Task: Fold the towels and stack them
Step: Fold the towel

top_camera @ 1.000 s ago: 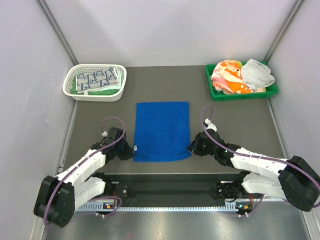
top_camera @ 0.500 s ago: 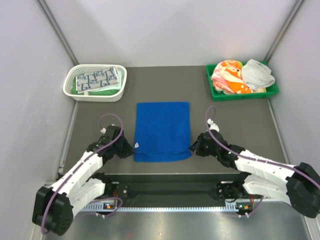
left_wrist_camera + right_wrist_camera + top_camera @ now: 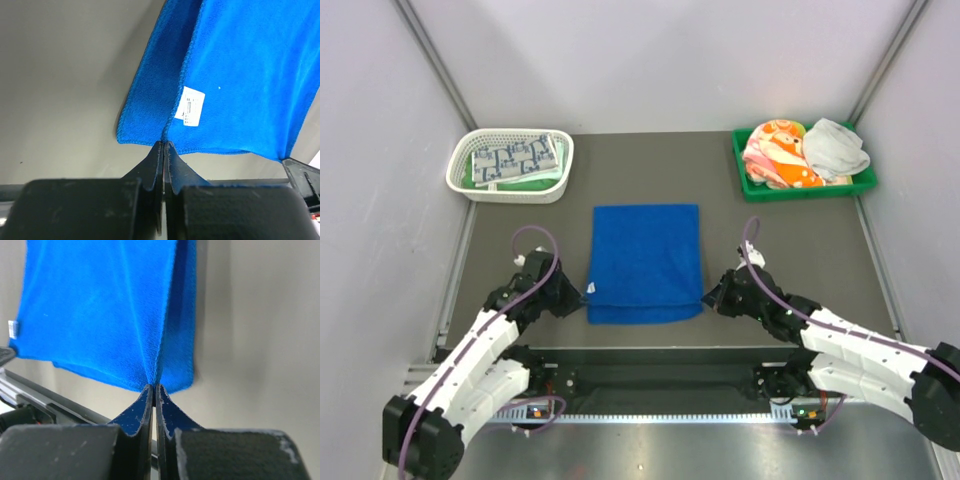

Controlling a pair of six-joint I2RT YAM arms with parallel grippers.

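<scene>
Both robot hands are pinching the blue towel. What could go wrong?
Each pair of jaws pinches only the tip of a near corner of the blue towel, so a corner could slip out when lifted. If one arm moves farther than the other, the fold may land crooked. Nothing holds the far edge, so the towel might drag along the table.

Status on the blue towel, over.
Left tool shut on blue towel near-left corner. Right tool shut on near-right corner. Near edge raised. Nothing in the way.
</scene>
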